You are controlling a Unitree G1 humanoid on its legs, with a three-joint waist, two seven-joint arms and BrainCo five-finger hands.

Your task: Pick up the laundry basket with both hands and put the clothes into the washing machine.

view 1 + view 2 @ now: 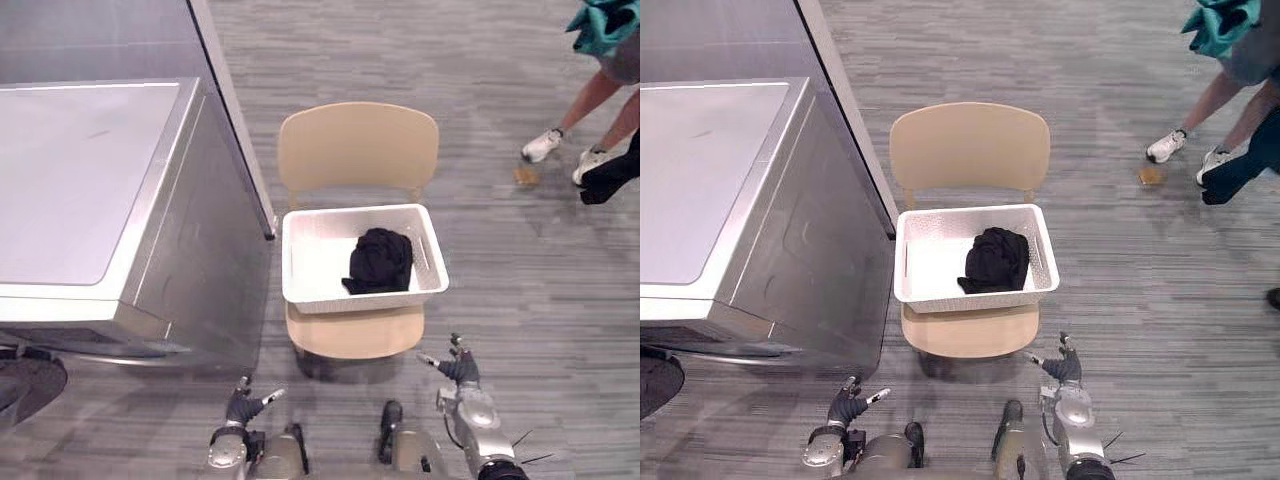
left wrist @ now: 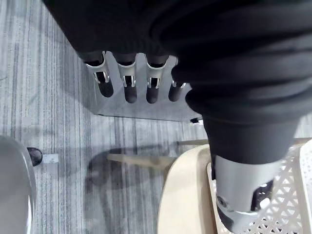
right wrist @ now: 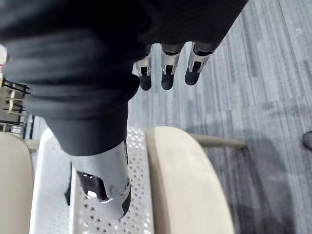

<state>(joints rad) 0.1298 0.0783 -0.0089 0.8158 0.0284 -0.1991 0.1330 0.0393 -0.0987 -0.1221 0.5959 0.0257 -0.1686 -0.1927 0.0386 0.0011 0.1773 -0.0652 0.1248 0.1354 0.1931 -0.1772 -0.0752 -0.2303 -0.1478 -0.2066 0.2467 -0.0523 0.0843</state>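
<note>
Grey striped floor [image 1: 500, 290], white laundry basket [image 1: 340, 298] at centre frame on a tan chair [image 1: 357, 150], black clothes [image 1: 380, 260] heaped inside it, silver washing machine [image 1: 90, 180] at left, left hand [image 1: 241, 407] and right hand [image 1: 460, 368] low in frame, fingers spread, empty, person's legs [image 1: 592, 98] upper right

The left hand [image 1: 243, 406] and the right hand [image 1: 461, 368] are held low and well apart, both empty, each with its fingers straight and slightly spread forward and its thumb stretched inward toward the other hand.
</note>
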